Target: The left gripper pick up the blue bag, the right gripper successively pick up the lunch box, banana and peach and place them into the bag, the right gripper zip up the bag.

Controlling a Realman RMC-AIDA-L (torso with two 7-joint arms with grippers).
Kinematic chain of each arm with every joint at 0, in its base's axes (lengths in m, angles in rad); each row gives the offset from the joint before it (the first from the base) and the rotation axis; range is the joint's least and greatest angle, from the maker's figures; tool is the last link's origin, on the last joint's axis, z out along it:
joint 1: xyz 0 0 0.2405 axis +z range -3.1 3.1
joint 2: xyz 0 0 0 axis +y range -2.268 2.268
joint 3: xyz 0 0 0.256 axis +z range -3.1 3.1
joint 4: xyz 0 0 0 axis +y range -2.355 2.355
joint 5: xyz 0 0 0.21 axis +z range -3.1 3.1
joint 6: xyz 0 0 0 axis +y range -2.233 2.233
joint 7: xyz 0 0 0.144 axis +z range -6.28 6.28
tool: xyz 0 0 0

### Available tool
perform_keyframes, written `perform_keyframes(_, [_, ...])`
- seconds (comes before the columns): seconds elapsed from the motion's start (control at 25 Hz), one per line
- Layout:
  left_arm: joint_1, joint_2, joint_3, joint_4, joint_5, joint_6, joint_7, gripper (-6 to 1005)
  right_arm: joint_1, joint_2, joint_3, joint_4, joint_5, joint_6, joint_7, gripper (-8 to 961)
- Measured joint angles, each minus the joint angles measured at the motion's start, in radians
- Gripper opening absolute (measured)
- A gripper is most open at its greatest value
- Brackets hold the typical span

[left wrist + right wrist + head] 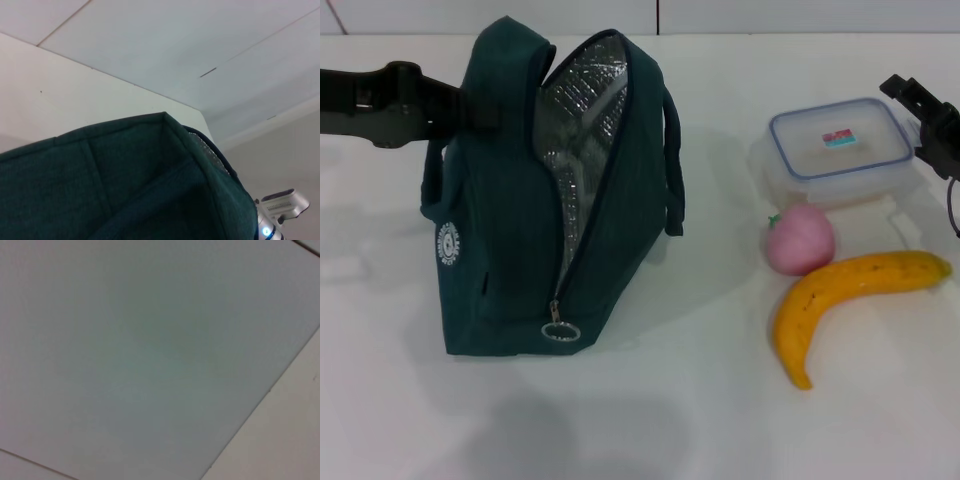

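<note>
Left gripper reaches in from the left at the blue bag's upper rear corner; its fingers are hidden behind the fabric, so grip state cannot be told. Right gripper sits at the far right edge, just beside the lunch box; its fingers are open.

Count: one blue bag, one lunch box, one peach, one banana.

Bag stands upright on the white table, zipper open, silver lining exposed, ring pull low on the front. Round white logo on its side; lettering unreadable.

Lunch box lid carries a small red-and-blue label; text unreadable.

Peach lies just in front of the lunch box, touching or nearly touching the banana, which curves in front of it. All three lie to the right of the bag.
</note>
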Motion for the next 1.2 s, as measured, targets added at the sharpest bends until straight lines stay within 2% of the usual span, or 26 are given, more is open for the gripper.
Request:
perform_keyframes(0.44, [0.000, 0.000, 0.005, 0.000, 0.000, 0.002, 0.001, 38, -0.005, -0.001, -0.029, -0.015, -0.005, -0.003, -0.030, 816])
perform_keyframes(0.88, [-0.006, -0.002, 0.016, -0.001, 0.000, 0.011, -0.002, 38, -0.009, 0.000, -0.020, -0.014, 0.002, 0.003, -0.099, 610])
perform_keyframes(1.2, [-0.012, -0.003, 0.023, -0.001, 0.000, 0.012, -0.001, 38, -0.009, 0.000, -0.027, -0.014, 0.002, 0.012, -0.106, 200])
